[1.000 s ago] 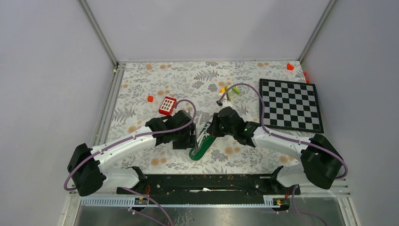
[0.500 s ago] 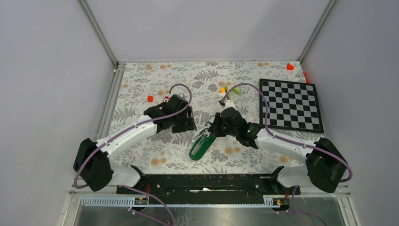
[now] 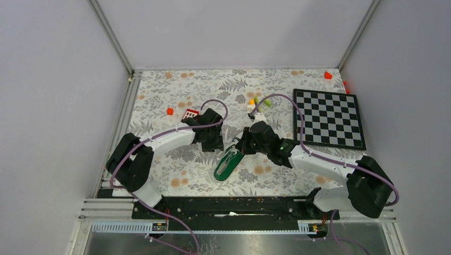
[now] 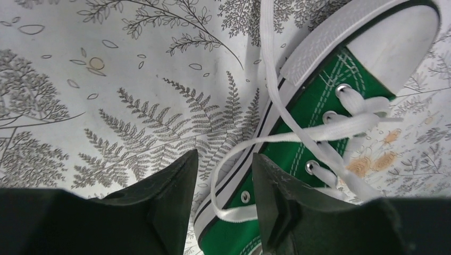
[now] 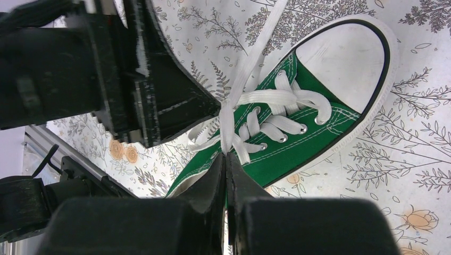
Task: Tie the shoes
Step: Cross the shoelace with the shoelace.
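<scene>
The green shoe (image 3: 227,163) with its white toe cap lies on the floral tablecloth between the two arms, toe towards the back. My right gripper (image 5: 225,155) is shut on a white lace (image 5: 230,125) just above the eyelets, and the lace runs taut from there. My left gripper (image 4: 224,162) hovers open over the shoe (image 4: 314,106) at its left side. A loose loop of lace (image 4: 234,212) lies between its fingers (image 4: 173,191), unpinched. In the top view the left gripper (image 3: 215,142) and the right gripper (image 3: 242,145) flank the shoe's front.
A red-and-white keypad block (image 3: 189,113) sits just behind the left arm, partly covered by it. A chessboard (image 3: 328,118) lies at the right. Small coloured blocks (image 3: 255,101) lie behind the shoe, a red one (image 3: 169,111) at the left and another (image 3: 327,75) at the back right.
The left arm's elbow swung inward and forward. Its gripper drew back from the shoe's side, then returned beside the toe. The right gripper held the lace almost still.
</scene>
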You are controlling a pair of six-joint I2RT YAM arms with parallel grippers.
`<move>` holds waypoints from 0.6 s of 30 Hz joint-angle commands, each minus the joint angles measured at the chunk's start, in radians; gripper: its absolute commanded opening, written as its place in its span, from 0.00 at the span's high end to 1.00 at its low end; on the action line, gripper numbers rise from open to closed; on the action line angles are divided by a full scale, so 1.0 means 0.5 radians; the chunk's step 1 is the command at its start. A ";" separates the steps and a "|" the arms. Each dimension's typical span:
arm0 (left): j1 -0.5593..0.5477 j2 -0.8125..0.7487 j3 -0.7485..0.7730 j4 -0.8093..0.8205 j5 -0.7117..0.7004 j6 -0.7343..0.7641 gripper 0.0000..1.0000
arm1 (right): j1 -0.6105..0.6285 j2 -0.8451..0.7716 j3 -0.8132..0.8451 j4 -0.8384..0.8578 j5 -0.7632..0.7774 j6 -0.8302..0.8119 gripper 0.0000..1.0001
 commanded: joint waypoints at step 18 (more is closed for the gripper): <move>0.002 0.210 -0.086 0.202 -0.206 -0.137 1.00 | 0.007 -0.023 0.021 0.038 0.027 -0.004 1.00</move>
